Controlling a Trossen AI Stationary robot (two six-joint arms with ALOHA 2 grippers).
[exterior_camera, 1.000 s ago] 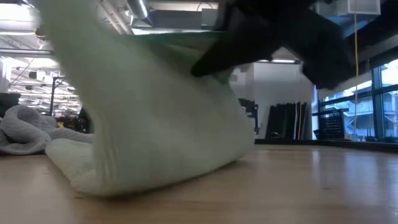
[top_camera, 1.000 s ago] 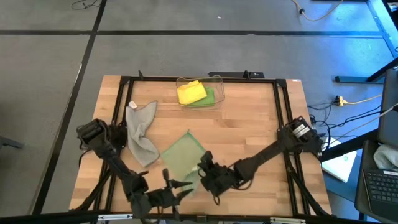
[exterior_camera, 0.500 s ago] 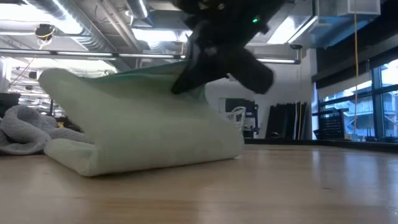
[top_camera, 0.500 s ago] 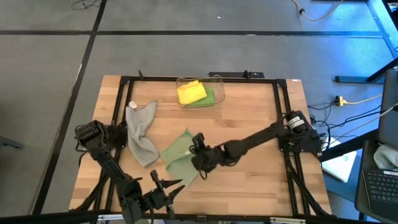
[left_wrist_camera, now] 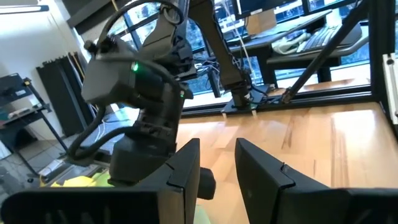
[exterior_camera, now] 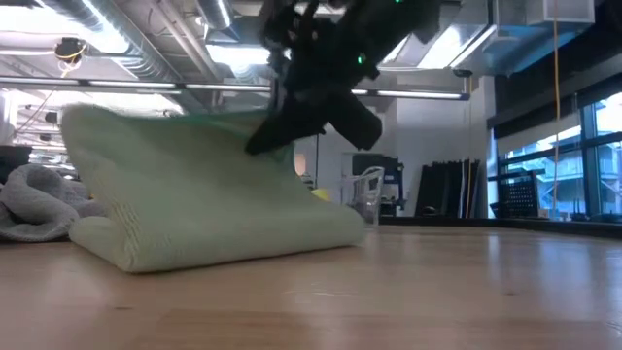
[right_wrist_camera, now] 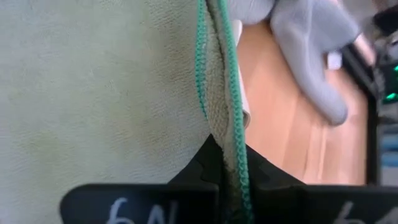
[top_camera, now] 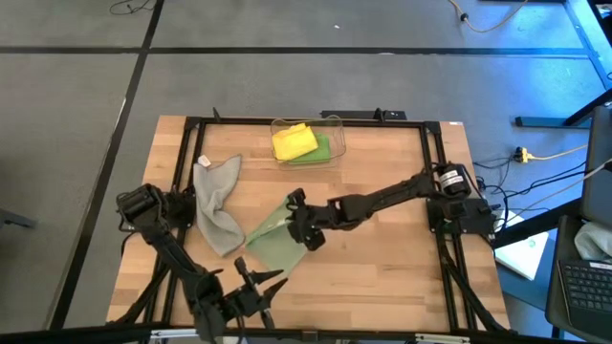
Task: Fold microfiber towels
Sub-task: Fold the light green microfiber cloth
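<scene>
Grey towel (top_camera: 216, 203) beside sage towel (top_camera: 275, 241)

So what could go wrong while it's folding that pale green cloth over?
The right claw pinches only the stitched edge of the sage towel, so the edge may slip free. The fold could also land crooked. The grey towel lies close beside it and might get snagged or dragged.

A grey floor (top_camera: 287, 76) crossed by dark seams surrounds the wooden surface (top_camera: 382, 162). Beyond it, tall windows (exterior_camera: 559, 180) stand at one side — strip lights (exterior_camera: 126, 86) and ducts (exterior_camera: 209, 19) run overhead.
</scene>
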